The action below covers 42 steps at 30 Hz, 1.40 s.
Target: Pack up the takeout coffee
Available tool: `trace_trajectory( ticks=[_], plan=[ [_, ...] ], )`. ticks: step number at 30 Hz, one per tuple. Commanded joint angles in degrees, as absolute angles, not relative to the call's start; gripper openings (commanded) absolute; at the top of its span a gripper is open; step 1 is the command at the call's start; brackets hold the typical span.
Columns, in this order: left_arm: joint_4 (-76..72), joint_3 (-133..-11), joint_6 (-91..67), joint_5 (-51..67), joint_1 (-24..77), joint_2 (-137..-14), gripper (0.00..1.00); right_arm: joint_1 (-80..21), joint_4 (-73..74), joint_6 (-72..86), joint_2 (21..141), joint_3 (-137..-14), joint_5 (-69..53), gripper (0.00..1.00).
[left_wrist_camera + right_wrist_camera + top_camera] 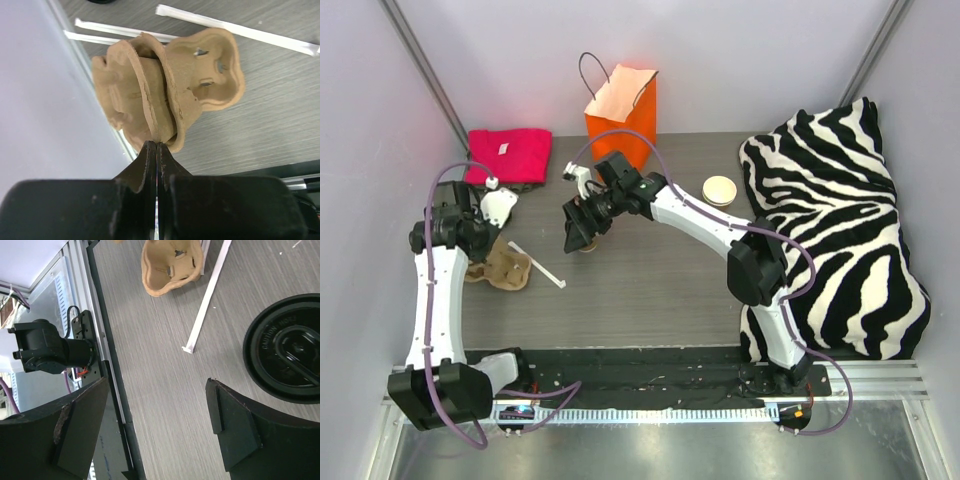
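The biggest thing on my table is the zebra cushion (840, 230), off to the right of the orange bag (623, 110). The bag stands upright and open-topped at the back, I take it so the drink can go in from above. A pink cloth (510, 155) lies left of the bag.

In front of the bag and to its left sits the cardboard tray (170, 85). My left gripper (157, 147) has its jaws pressed together with the tray's rim at their tips. I read that as a pinch to steady or lift the tray for loading.

The coffee cup (292, 347), black lid on, stands upright just in front of the bag. My right gripper (156, 385) hovers there with jaws wide apart and nothing in them. In the wrist view the lid lies outside one finger (235, 435), not between the two, so I judge the hand must shift sideways before it can close.

Paper-wrapped straws (235, 30) lie in front of the bag too, by the tray.
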State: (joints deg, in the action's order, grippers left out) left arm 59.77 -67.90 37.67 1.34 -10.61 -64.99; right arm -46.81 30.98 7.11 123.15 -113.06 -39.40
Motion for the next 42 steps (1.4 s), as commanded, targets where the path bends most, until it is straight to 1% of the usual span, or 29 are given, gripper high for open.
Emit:
trace_trajectory(
  ticks=[1, 20, 31, 37, 42],
  plan=[
    [55.5, -72.9, 36.9, -2.5, -10.5, -64.6, 0.0, -47.2, 28.5, 8.0, 123.0, -115.7, -40.4, 0.87],
    [56.5, -79.7, 36.7, -2.9, -10.5, -64.4, 0.0, -47.7, 28.4, 7.9, 122.9, -115.5, -41.0, 0.87],
    [54.1, -79.7, 38.1, -7.7, -10.5, -63.6, 0.0, -49.5, 28.2, 6.5, 123.0, -115.1, -40.6, 0.87],
    [52.9, -80.3, 37.7, -8.9, -10.4, -64.2, 0.0, -53.0, 26.1, -1.4, 122.5, -112.5, -34.8, 0.86],
    [52.6, -80.1, 38.3, -9.6, -10.6, -64.3, 0.0, -57.6, 17.9, -9.4, 122.7, -107.3, -28.7, 0.88]
  ],
)
